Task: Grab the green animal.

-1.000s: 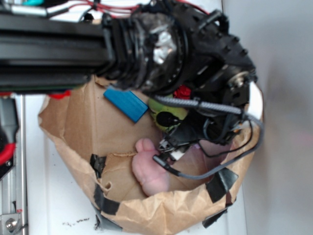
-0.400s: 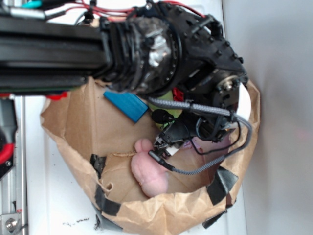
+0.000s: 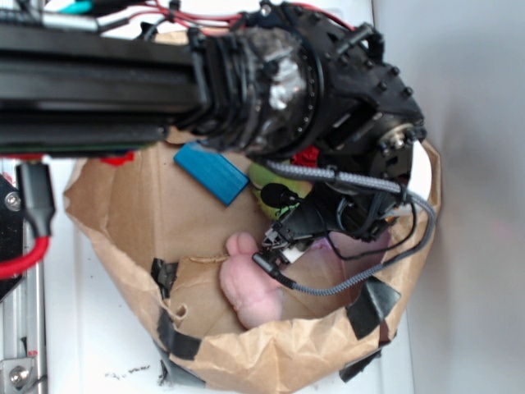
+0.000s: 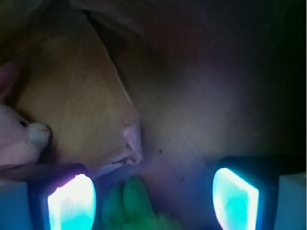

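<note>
Two fingers (image 4: pixel 72 203) spread wide on your gripper (image 4: pixel 153 201), nothing held, green animal (image 4: pixel 136 208) sits between them nearer the left one, inside the paper bag (image 3: pixel 131 222), pink pig (image 4: pixel 19 139) at left, blue block (image 3: pixel 211 173) apart.

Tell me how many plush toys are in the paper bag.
2. The green animal lies under the arm near the bag's middle; the pink plush lies toward the taped front rim. The arm may hide more.
</note>
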Controlling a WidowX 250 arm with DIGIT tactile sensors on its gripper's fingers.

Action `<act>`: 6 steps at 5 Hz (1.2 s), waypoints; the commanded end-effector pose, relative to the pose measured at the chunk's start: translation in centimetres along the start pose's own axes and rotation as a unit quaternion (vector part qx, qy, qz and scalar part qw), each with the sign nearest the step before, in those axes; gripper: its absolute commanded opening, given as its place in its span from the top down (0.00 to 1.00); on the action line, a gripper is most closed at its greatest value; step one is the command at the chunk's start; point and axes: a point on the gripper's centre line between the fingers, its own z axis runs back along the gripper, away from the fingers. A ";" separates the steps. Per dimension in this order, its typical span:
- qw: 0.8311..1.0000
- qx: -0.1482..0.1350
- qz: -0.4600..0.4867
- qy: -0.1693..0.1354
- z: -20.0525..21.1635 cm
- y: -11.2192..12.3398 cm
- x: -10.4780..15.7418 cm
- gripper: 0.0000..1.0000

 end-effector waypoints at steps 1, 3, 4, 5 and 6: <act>0.998 0.024 -0.028 -0.050 4.3 0.6 -0.7 0.00; 0.996 0.039 0.017 -0.075 10.1 -2.5 -5.2 0.00; 0.996 0.038 0.026 -0.082 10.9 -1.6 -5.7 0.00; 0.995 0.056 0.031 -0.072 9.9 -0.6 -5.7 0.00; 0.995 0.066 0.031 -0.072 9.5 -0.9 -5.8 0.00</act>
